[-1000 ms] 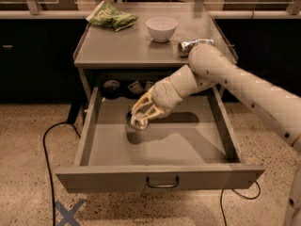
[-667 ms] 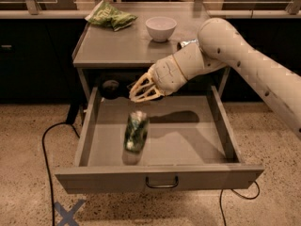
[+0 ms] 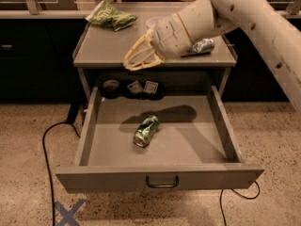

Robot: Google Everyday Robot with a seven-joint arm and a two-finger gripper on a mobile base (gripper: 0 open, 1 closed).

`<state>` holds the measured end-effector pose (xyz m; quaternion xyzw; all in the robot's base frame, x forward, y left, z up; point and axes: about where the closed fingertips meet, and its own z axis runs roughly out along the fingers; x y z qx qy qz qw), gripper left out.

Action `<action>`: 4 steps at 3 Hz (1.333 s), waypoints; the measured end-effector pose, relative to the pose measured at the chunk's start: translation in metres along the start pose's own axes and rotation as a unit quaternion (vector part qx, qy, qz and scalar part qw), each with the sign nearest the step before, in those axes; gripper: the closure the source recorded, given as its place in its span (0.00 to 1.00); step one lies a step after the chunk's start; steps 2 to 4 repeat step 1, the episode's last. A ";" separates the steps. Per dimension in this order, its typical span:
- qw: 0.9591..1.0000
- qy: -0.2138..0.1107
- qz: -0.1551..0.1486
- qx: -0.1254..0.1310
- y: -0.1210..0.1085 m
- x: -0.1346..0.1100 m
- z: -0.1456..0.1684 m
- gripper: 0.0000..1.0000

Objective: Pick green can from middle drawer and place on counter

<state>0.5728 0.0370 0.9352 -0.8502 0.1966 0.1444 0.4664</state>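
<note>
**Gripper over the counter's front edge, can down in the drawer**

Gripper hangs at upper centre of the frame, above the front edge of the counter, carrying nothing; it is closed. The green can lies on its side on the floor of the middle drawer, left of centre, tilted toward upper right and dented.

Step in hand, as we judge it: rise away from the drawer. We advise closing across the can's short width, not along its length, since it may roll.

Clearances: the can sits well apart from both side walls and the front panel. Small dark items sit at the drawer's back, under the counter lip, so the approach should descend forward of that lip. For placing, a green bag sits upper left and a silvery object at right; a white bowl sits between.
</note>
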 end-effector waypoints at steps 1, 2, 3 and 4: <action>1.000 0.002 -0.006 0.006 -0.007 -0.001 -0.006 1.00; 1.000 0.002 -0.006 0.006 -0.007 -0.001 -0.006 1.00; 1.000 0.002 -0.006 0.006 -0.007 -0.001 -0.006 1.00; 1.000 0.002 -0.006 0.006 -0.007 -0.001 -0.006 1.00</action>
